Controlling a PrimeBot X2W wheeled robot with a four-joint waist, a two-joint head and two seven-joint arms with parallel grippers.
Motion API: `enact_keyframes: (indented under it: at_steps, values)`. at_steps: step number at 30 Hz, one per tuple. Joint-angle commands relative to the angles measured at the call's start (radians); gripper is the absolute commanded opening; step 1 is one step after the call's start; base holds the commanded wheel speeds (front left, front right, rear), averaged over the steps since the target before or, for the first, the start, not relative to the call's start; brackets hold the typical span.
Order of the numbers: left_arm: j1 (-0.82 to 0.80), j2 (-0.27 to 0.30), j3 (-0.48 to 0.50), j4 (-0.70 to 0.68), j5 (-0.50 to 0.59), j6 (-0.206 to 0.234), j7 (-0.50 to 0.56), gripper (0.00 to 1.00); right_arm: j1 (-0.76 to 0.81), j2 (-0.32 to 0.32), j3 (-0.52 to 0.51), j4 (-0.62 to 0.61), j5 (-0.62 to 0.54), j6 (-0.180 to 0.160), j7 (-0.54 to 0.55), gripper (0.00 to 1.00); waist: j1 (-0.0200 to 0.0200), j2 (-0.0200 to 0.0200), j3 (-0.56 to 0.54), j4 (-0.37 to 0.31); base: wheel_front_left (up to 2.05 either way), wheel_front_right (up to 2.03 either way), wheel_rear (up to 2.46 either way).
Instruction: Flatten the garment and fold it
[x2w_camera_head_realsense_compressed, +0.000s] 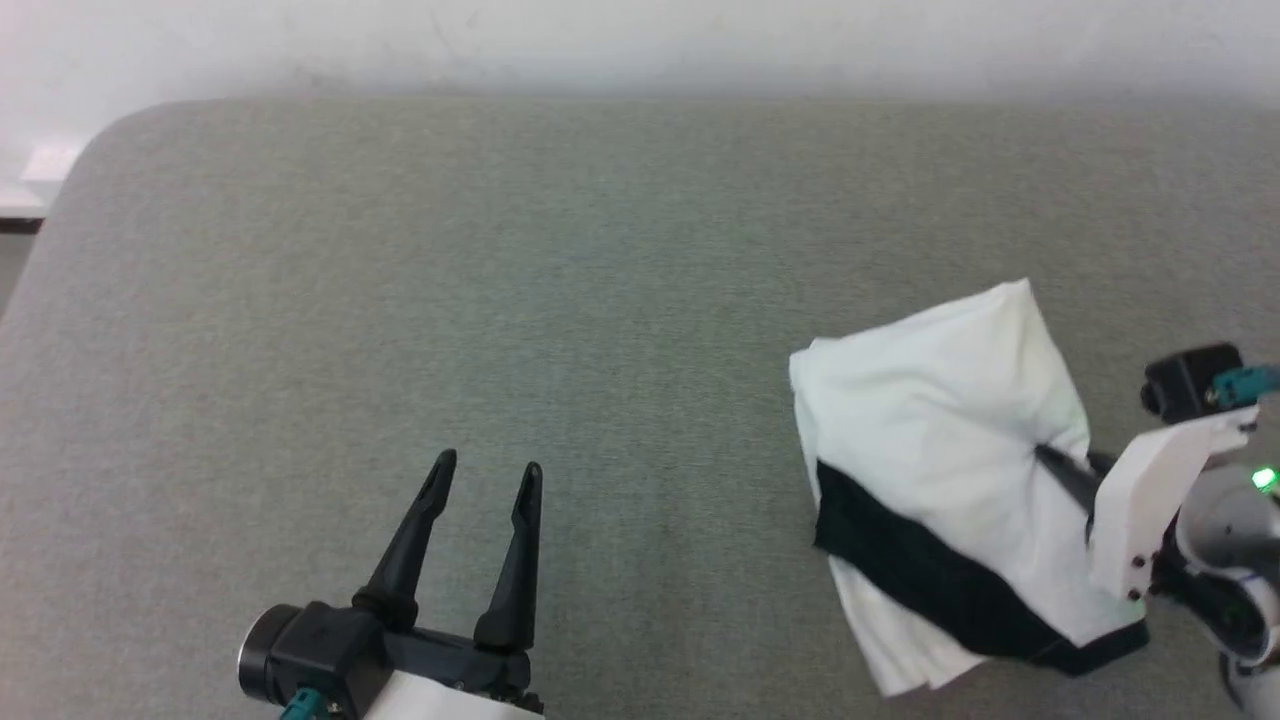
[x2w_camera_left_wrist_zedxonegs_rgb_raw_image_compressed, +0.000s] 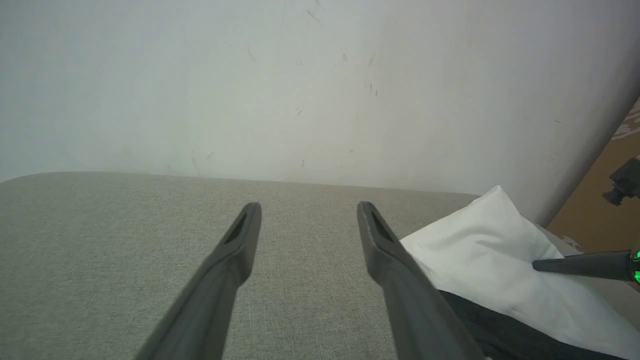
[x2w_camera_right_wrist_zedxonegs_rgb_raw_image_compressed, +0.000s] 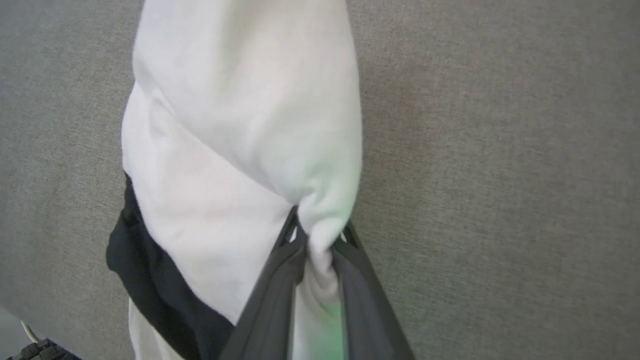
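The garment (x2w_camera_head_realsense_compressed: 940, 440), white with a black band (x2w_camera_head_realsense_compressed: 930, 570), lies bunched at the right of the grey surface. It appears again at the right of the left wrist view (x2w_camera_left_wrist_zedxonegs_rgb_raw_image_compressed: 480, 255) and large in the right wrist view (x2w_camera_right_wrist_zedxonegs_rgb_raw_image_compressed: 240, 125). My right gripper (x2w_camera_head_realsense_compressed: 1050, 458) is shut on a pinched fold of the white cloth, which bulges between its fingers (x2w_camera_right_wrist_zedxonegs_rgb_raw_image_compressed: 320, 237). My left gripper (x2w_camera_head_realsense_compressed: 485, 475) hovers open at the lower left, well apart from the shirt, with nothing between its fingers (x2w_camera_left_wrist_zedxonegs_rgb_raw_image_compressed: 307, 210).
The grey padded surface (x2w_camera_head_realsense_compressed: 500, 270) stretches wide to the left and back. A pale wall (x2w_camera_left_wrist_zedxonegs_rgb_raw_image_compressed: 300, 75) rises behind it. The surface's rounded corner (x2w_camera_head_realsense_compressed: 110, 130) lies at the far left. A brown cardboard-like thing stands off the right side.
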Motion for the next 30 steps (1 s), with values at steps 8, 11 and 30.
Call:
enact_keyframes:
  at_steps: [8, 11, 30]
  values:
    - [-0.037, 0.015, -0.001, -0.026, 0.015, 0.011, 0.017, 1.00, -0.139, -0.108, 0.034, 0.033, -0.031, -0.002, 0.052, 0.00, 0.0000, -0.0001, 0.052, -0.108, 0.00, 0.00, 0.00]
    - [-0.054, 0.020, 0.001, -0.043, 0.028, 0.017, 0.023, 1.00, -0.186, -0.158, 0.051, 0.053, -0.043, -0.002, 0.051, 0.00, 0.0000, -0.0001, 0.088, -0.138, 0.00, 0.00, 0.00]
    - [-0.257, 0.056, -0.020, -0.134, 0.142, 0.027, 0.098, 1.00, -0.447, -0.372, 0.153, 0.232, -0.105, -0.002, -0.122, 0.00, 0.0000, -0.0001, 0.352, -0.285, 0.00, 0.00, 0.00]
